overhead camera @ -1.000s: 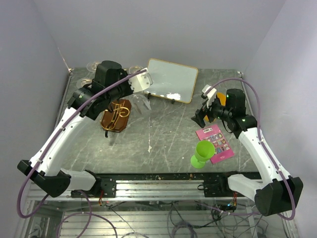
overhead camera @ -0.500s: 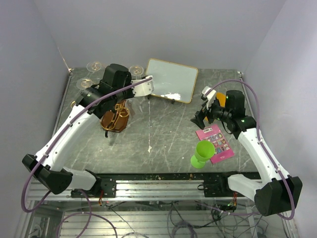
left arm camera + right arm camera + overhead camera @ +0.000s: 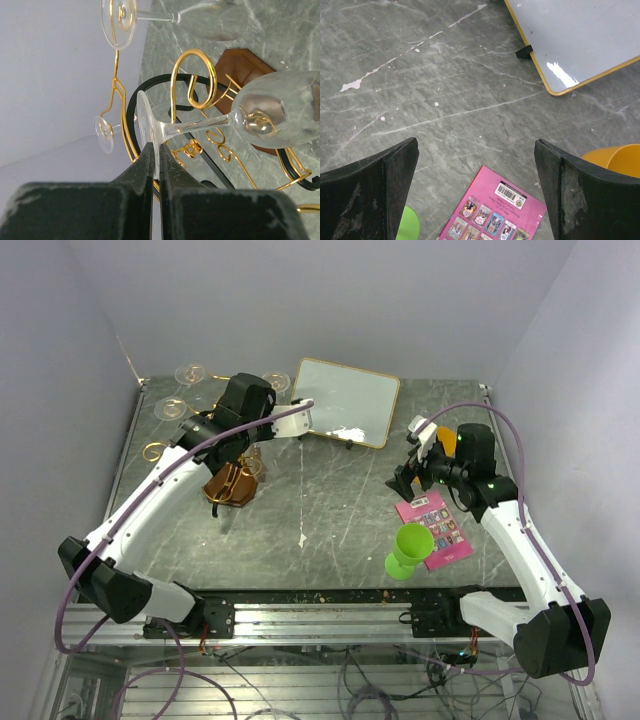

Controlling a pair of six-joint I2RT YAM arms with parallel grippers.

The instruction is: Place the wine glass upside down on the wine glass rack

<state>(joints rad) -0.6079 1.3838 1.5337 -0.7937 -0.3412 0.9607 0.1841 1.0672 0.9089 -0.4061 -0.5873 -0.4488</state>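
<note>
At the left gripper (image 3: pixel 156 165), two black fingers (image 3: pixel 142 175) are pressing nearly together, pinching the thin round foot of the wine glass (image 3: pixel 272 107) edge-on between them. From that foot the stem is running out past the gold scrolls of the wine glass rack (image 3: pixel 192 75), and the bowl is pointing toward the rack's dark-brown wooden base (image 3: pixel 239 64), with the foot lying farther from the base than the bowl. Whether the stem is touching the wire cannot be told. Just beyond, a second glass (image 3: pixel 210 20) is lying across the top of the left wrist view, and the small foot of a third glass (image 3: pixel 104 134) is showing beside a gold wire. Seen from above, the left arm is reaching over the rack at the rear left of the grey marble table (image 3: pixel 330 510). At the right gripper (image 3: pixel 475 150), both fingers are standing spread wide apart, holding nothing, above bare marble. A pink booklet (image 3: pixel 495 212) is lying just below them, a green cup (image 3: pixel 408 550) is standing at the booklet's near corner, an orange cup (image 3: pixel 615 160) is sitting beside the right finger, and a gold-framed white board (image 3: pixel 345 402) is resting at the rear centre.
</note>
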